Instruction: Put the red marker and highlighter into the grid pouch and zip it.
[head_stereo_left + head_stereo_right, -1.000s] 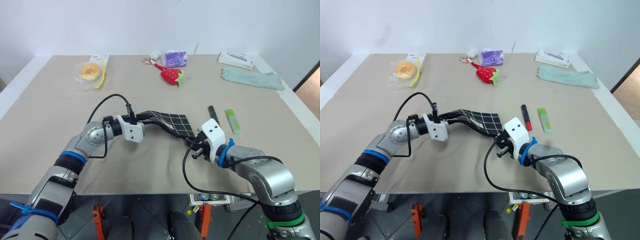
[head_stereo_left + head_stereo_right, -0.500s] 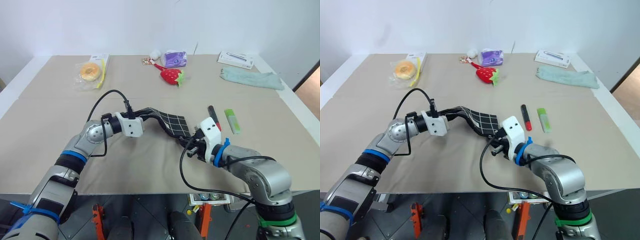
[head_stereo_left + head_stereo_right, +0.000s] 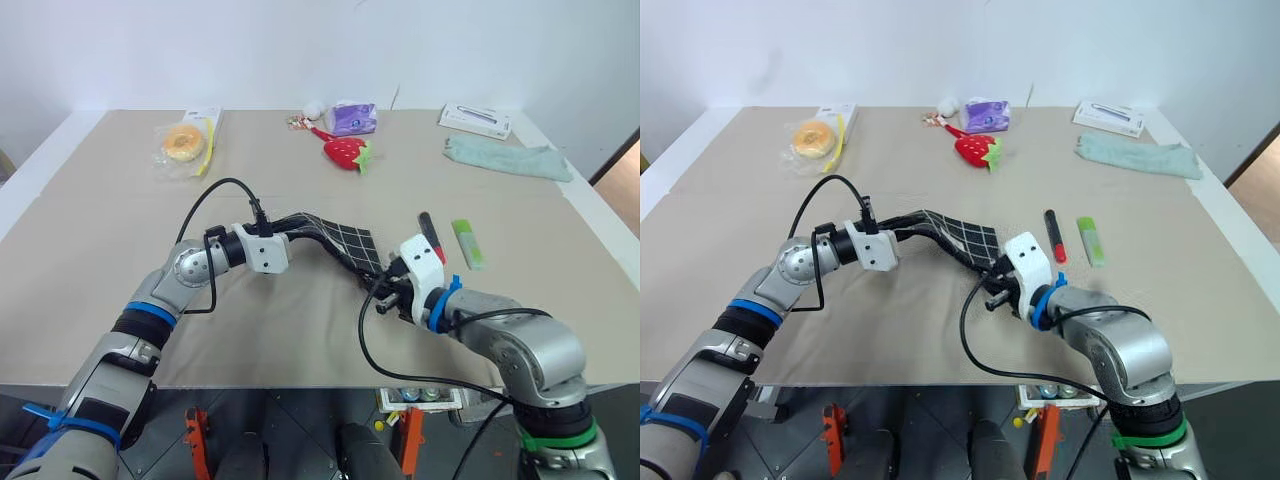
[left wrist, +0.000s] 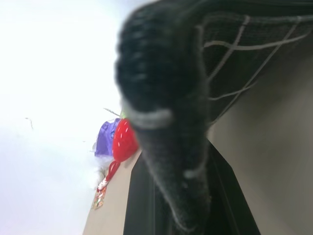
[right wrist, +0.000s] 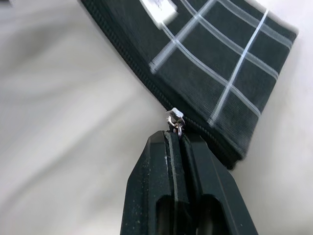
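- Left gripper (image 3: 296, 224): pressed together on the far end of the pouch (image 3: 342, 243), holding that end lifted off the bench (image 3: 100, 230).
- Right gripper (image 5: 179, 142): fingers pressed together on the zipper pull; the small silver slider (image 5: 174, 117) sits just past my fingertips, near the pouch's corner.
- Pouch: stretched between my two grippers near the middle of the bench, sagging toward the right one, white label (image 5: 157, 9) facing up.
- Marker (image 3: 429, 231): lies on the bench just beyond my right gripper, outside the pouch.
- Highlighter (image 3: 466, 243): lies just beside the marker, on its right, also outside the pouch.
- Step in hand, as I judge it: drawing the zipper open so both pens can go in.
- Method: keep the left grip firm as an anchor and hold the fabric taut; pull the slider straight along the zipper line, not upward or sideways.
- Risk: the pull may slip from my fingertips, or the slack cloth may bunch and jam the slider.
- Check: open the mouth wide enough for the highlighter before letting go.
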### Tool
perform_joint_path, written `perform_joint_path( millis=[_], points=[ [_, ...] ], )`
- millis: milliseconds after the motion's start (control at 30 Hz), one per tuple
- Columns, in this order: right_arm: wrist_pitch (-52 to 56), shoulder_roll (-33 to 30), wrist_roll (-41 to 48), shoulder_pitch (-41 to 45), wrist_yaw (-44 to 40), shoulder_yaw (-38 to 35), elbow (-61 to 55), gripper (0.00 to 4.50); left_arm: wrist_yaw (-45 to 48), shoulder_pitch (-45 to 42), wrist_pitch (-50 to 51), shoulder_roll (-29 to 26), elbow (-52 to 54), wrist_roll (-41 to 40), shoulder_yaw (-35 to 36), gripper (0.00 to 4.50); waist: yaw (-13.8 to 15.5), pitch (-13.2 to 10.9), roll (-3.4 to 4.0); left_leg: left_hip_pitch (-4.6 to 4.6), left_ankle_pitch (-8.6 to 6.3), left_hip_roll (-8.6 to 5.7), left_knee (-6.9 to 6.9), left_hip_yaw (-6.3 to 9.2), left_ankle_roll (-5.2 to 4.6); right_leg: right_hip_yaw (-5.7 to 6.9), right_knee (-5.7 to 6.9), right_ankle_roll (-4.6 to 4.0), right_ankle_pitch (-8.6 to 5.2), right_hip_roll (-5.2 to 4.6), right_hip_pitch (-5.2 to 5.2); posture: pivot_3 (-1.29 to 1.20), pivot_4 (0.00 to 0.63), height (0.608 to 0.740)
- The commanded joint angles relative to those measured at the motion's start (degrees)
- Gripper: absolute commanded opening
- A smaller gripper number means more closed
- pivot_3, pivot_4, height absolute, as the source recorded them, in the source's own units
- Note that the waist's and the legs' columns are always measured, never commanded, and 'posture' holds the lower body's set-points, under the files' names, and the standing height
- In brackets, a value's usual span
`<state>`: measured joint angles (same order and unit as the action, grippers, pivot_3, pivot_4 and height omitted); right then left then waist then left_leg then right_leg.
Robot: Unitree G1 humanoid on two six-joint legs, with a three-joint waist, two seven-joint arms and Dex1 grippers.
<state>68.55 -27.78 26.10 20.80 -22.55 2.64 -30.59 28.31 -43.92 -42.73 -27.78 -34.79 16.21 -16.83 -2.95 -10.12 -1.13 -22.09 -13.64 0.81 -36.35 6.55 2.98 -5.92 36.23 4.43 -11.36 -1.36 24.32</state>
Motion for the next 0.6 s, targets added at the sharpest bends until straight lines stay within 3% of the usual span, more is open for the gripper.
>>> perform_joint_path(
  millis=[33,600],
  points=[
    [-0.1,2.3,3.2,1.6,-0.8,0.4,-5.1,0.04,-0.6,-1.0,0.3,0.0,2.0,-1.7,2.3,0.0,-0.3,0.0,0.0,0.0,0.0,0.03,0.0,0.0,0.0,0.0,0.01,-0.01,0.01,0.04,0.01,0.0,0.15,0.74],
    [1.5,10.7,4.5,6.4,4.4,-3.4,-2.3,0.04,1.8,0.6,1.1,0.7,4.5,-2.8,2.0,0.0,-0.5,0.0,0.01,0.01,0.02,0.02,0.01,0.03,0.02,0.02,0.04,-0.03,0.01,0.02,0.01,0.0,0.15,0.74]
  ],
)
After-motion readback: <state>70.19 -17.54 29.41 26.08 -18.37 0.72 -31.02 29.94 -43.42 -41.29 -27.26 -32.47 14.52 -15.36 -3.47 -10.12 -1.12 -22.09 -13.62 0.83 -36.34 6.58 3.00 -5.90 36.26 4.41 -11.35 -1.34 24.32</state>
